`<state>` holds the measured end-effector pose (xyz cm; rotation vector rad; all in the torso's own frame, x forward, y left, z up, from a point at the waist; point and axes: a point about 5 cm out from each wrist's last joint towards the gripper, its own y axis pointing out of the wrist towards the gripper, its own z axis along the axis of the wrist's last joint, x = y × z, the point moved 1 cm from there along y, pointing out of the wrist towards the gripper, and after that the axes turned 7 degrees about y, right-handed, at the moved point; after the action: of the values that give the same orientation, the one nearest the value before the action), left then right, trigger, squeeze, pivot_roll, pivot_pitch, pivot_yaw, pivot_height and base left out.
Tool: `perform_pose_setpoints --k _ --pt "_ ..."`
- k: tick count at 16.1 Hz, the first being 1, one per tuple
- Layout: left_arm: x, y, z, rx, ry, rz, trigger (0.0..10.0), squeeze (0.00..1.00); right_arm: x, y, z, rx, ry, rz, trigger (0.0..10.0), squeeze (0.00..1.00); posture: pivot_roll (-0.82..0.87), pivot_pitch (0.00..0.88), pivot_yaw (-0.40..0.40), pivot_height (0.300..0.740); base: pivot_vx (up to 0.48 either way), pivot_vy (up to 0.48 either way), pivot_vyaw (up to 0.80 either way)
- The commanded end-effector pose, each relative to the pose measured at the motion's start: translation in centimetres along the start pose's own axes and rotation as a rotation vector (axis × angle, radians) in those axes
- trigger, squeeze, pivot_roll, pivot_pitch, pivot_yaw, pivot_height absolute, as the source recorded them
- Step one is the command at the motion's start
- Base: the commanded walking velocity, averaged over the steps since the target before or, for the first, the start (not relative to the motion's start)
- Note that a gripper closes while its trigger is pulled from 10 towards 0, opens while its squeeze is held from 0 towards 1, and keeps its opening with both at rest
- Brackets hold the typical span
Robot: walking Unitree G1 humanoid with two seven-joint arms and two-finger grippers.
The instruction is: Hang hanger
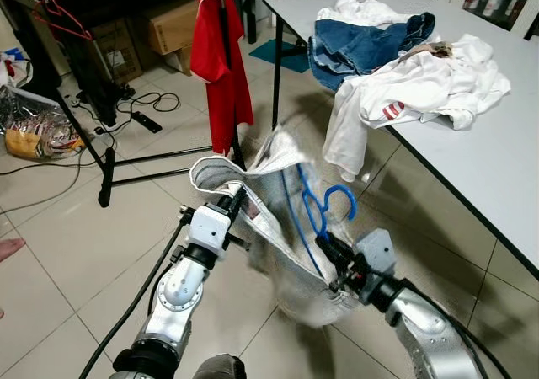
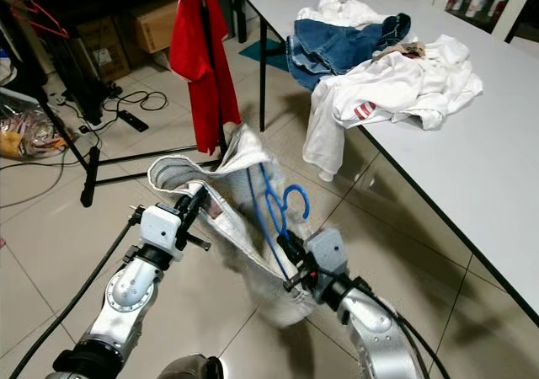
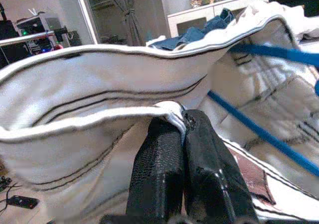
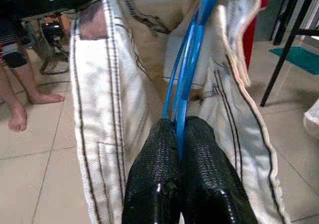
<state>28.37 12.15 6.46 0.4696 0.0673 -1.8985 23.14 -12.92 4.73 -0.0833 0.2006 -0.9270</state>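
A white garment with thin dark stripes (image 1: 278, 227) hangs between my two arms over the tiled floor. A blue wire hanger (image 1: 324, 206) sits inside it, its hook poking out to the right. My right gripper (image 1: 330, 253) is shut on the blue hanger's wires (image 4: 182, 104). My left gripper (image 1: 233, 204) is shut on the garment's hem (image 3: 172, 112), holding it up and open. Behind stands a black clothes rack (image 1: 226, 67) with a red shirt (image 1: 217, 55) hanging on it.
A white table (image 1: 497, 168) on the right carries a pile of jeans and white clothes (image 1: 404, 63) draping over its edge. Rack legs (image 1: 152, 156), cables, cardboard boxes and a plastic bag lie at the left. A person's bare feet (image 4: 20, 109) stand nearby.
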Motion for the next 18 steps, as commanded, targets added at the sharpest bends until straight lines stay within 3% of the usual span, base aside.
perform_pose_setpoints --k 1,8,12,18 --pt "-0.8 0.6 0.6 0.025 -0.002 0.039 10.0 0.0 -0.2 0.2 1.5 0.07 -0.048 0.018 10.0 0.0 0.04 0.005 0.047 0.74 0.0 0.0 0.0" --pt "0.0 1.0 0.7 0.023 -0.001 -0.001 10.0 0.0 -0.6 1.6 2.1 0.116 0.001 -0.002 10.0 0.0 0.03 0.003 0.052 0.74 0.0 0.0 0.0" --pt "0.4 0.0 -0.8 -0.046 -0.035 -0.002 10.0 0.0 -0.3 2.1 0.7 0.09 0.032 -0.046 10.0 0.0 0.04 0.0 0.057 0.74 0.0 0.0 0.0" --pt "0.4 0.4 -0.7 -0.042 -0.035 0.001 10.0 0.0 0.0 1.9 -1.0 0.046 0.047 -0.071 10.0 0.0 0.04 0.0 0.054 0.74 0.0 0.0 0.0"
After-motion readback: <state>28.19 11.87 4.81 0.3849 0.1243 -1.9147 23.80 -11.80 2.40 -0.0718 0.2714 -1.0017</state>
